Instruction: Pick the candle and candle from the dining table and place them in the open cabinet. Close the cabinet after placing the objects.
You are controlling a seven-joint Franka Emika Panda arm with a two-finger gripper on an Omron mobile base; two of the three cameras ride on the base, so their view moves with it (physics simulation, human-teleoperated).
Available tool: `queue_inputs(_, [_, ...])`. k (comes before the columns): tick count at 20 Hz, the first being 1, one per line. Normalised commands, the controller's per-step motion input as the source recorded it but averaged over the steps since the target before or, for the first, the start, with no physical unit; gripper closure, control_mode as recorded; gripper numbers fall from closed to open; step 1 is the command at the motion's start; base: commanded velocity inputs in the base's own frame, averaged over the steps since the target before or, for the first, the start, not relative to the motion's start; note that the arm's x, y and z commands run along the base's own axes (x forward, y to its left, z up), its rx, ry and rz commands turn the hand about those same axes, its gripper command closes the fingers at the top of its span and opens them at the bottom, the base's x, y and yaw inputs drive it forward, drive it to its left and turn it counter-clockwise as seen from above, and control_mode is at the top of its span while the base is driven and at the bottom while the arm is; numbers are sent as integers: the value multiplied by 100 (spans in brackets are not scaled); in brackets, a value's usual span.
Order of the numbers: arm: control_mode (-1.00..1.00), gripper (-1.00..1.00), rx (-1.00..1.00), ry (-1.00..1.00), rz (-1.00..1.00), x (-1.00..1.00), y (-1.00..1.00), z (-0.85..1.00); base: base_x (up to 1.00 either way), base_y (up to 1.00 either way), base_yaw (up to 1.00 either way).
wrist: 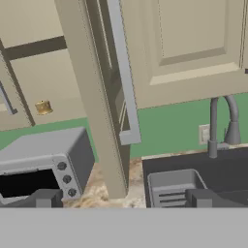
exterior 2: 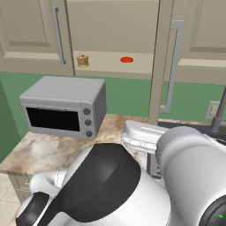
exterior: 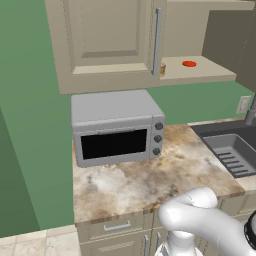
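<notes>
The hand (wrist: 123,198) is open and empty, its dark fingertips (wrist: 47,197) wide apart. Up and left of it, the squat golden-brown candle (wrist: 43,107) stands on the open beige wall cabinet's (wrist: 92,97) shelf, above the grey microwave (wrist: 43,162).

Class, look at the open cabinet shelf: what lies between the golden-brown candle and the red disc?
Nothing: in the right base view the beige shelf is bare between the golden-brown candle and the red disc.

kitchen, microwave (exterior: 116,129), sink (exterior: 231,145), likely wall cabinet (exterior: 107,42)
</notes>
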Motion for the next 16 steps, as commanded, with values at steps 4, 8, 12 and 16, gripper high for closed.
queue_inputs(4, [-100,-100,2,-17,0,69,-8,-25,0,0,0])
queue_inputs(8, [-100,-100,4,-12,0,32,-16,-12,0,0,0])
queue_inputs(12, [-100,-100,4,-10,0,34,-9,-16,0,0,0])
queue_inputs(16, [-100,-100,4,-4,2,47,-14,-3,0,0,0])
